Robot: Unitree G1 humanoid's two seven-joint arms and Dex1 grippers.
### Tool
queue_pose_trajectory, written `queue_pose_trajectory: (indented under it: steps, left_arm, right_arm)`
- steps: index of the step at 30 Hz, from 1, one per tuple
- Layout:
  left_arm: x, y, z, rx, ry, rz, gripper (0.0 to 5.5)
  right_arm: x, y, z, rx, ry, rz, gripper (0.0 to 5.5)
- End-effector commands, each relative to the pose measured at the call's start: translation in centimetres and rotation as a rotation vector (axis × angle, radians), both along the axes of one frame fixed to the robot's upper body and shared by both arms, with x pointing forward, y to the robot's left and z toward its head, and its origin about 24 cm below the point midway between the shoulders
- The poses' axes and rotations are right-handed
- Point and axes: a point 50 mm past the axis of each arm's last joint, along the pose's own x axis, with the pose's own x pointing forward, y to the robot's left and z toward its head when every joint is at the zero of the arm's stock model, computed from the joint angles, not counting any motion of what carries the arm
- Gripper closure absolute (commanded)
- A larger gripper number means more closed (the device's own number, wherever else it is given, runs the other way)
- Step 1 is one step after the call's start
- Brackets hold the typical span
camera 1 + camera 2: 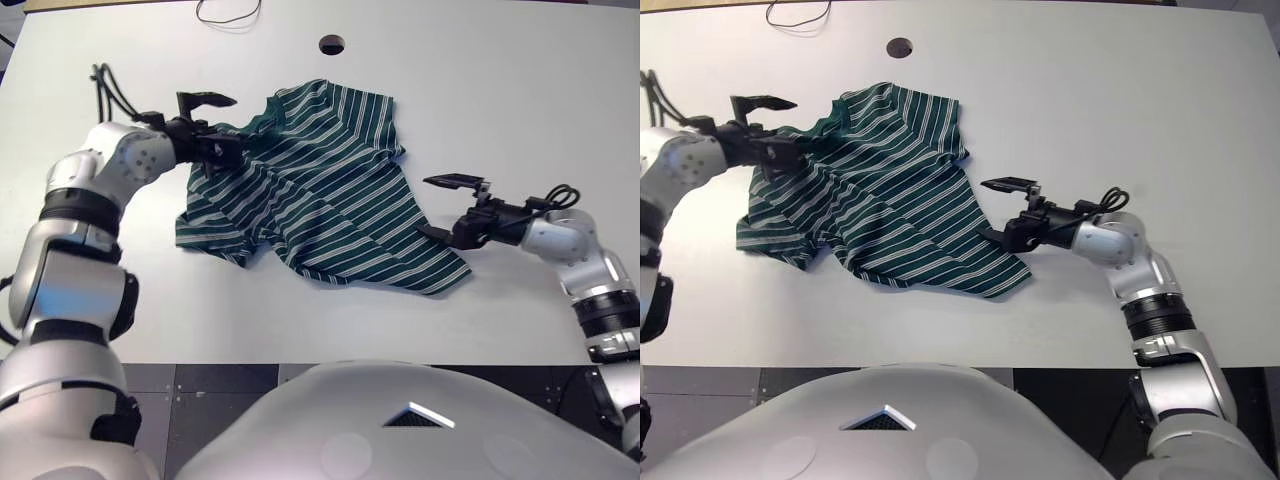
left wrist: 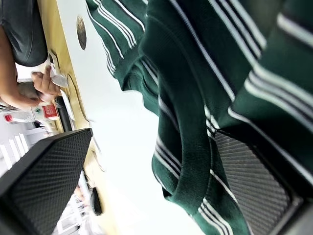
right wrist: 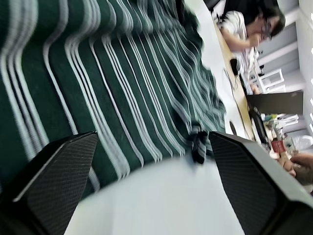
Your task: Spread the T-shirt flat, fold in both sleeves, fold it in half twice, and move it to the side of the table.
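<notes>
Right gripper [image 1: 423,206] hovers just beside the T-shirt's [image 1: 320,190] near right hem, fingers spread apart. At the shirt's collar the left gripper [image 1: 235,125] is likewise released, fabric over one finger. T-shirt lies crumpled on the bench [image 1: 520,90].

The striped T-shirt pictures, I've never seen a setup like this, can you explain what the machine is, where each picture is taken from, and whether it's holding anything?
This is a humanoid robot whose arms end in black two-fingered hands. The two wide pictures come from cameras in its head, looking down over a white table. The two close-ups come from cameras on its wrists, looking out between the fingers. On the table lies a rumpled dark green T-shirt with white stripes. The left hand is open at the shirt's left edge, with fabric lying over one finger. The right hand is open at the shirt's near right edge. Neither hand is closed on anything.
</notes>
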Motion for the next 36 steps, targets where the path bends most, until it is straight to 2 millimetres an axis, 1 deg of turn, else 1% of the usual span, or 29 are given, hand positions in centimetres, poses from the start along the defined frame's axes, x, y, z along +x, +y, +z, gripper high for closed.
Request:
queue_pose_trajectory:
  steps: [1, 3, 6, 8, 9, 11, 13, 16, 18, 20, 22, 25, 26, 27, 29, 31, 32, 33, 34, 36]
  left_arm:
    - [1.7, -2.3, 0.4, 0.016, -0.097, 0.003, 0.85]
    - [2.5, -3.7, 1.0, -0.021, -0.158, 0.000, 0.85]
    - [2.9, -5.5, 0.8, -0.058, -0.208, 0.005, 0.85]
    - [3.1, -6.0, 0.7, -0.074, -0.240, 0.014, 0.85]
    - [3.1, -6.2, 0.7, -0.085, -0.260, 0.019, 0.85]
    - [3.2, -6.1, 1.1, -0.106, -0.323, 0.027, 0.85]
    - [3.5, -6.0, 1.8, -0.155, -0.383, 0.037, 0.85]
    - [3.6, -5.5, 3.5, -0.291, -0.506, 0.050, 0.85]
    - [3.3, -4.4, 3.9, -0.340, -0.553, 0.061, 0.85]
    - [2.6, -2.8, 3.8, -0.366, -0.578, 0.088, 0.85]
    - [1.7, -1.1, 3.4, -0.371, -0.589, 0.108, 0.85]
    - [-0.5, 0.4, 2.2, -0.414, -0.585, 0.098, 0.85]
    - [-1.7, 0.5, 1.8, -0.472, -0.561, 0.081, 0.85]
    - [-3.3, 0.4, 1.3, -0.538, -0.530, 0.054, 0.85]
    - [-5.8, -0.3, 0.4, -0.619, -0.464, 0.029, 0.85]
    - [-7.3, -1.3, -0.6, -0.638, -0.400, 0.023, 0.85]
    - [-7.7, -1.8, -0.7, -0.667, -0.389, 0.027, 0.85]
    - [-8.0, -2.3, -0.5, -0.715, -0.389, 0.033, 0.85]
    - [-8.1, -2.7, -0.1, -0.764, -0.396, 0.043, 0.85]
    - [-8.4, -3.5, 0.7, -0.879, -0.434, 0.070, 0.85]
  right_arm:
    - [0.3, 1.0, -0.1, -0.008, -0.049, 0.009, 1.31]
    - [0.5, 1.1, -0.2, -0.012, -0.066, -0.005, 1.31]
    - [1.0, 1.0, -0.5, -0.045, -0.105, -0.040, 1.31]
    - [1.2, 0.2, -0.7, -0.087, -0.124, -0.071, 1.31]
    - [1.4, -0.6, -0.8, -0.127, -0.137, -0.095, 1.31]
    - [1.5, -3.2, -0.6, -0.207, -0.162, -0.163, 1.31]
    - [1.1, -5.0, -0.4, -0.255, -0.169, -0.213, 1.31]
    - [0.4, -7.8, -0.3, -0.351, -0.180, -0.277, 1.31]
    - [0.0, -8.9, -0.3, -0.376, -0.182, -0.305, 1.31]
    - [-0.2, -9.4, 0.0, -0.378, -0.197, -0.326, 1.31]
    - [-0.1, -9.1, 0.4, -0.351, -0.224, -0.332, 1.31]
    - [0.1, -7.2, 1.1, -0.257, -0.265, -0.291, 1.31]
    - [0.4, -6.7, 2.0, -0.203, -0.304, -0.293, 1.31]
    - [0.7, -6.2, 3.2, -0.131, -0.352, -0.297, 1.31]
    - [1.2, -5.0, 5.8, 0.017, -0.425, -0.291, 1.31]
    - [2.1, -3.4, 8.5, 0.175, -0.466, -0.263, 1.31]
    - [3.0, -2.5, 9.5, 0.229, -0.462, -0.246, 1.31]
    - [4.3, -1.7, 10.0, 0.257, -0.440, -0.237, 1.31]
    - [5.6, -1.0, 10.1, 0.259, -0.412, -0.236, 1.31]
    - [8.9, 0.6, 9.1, 0.196, -0.342, -0.265, 1.31]
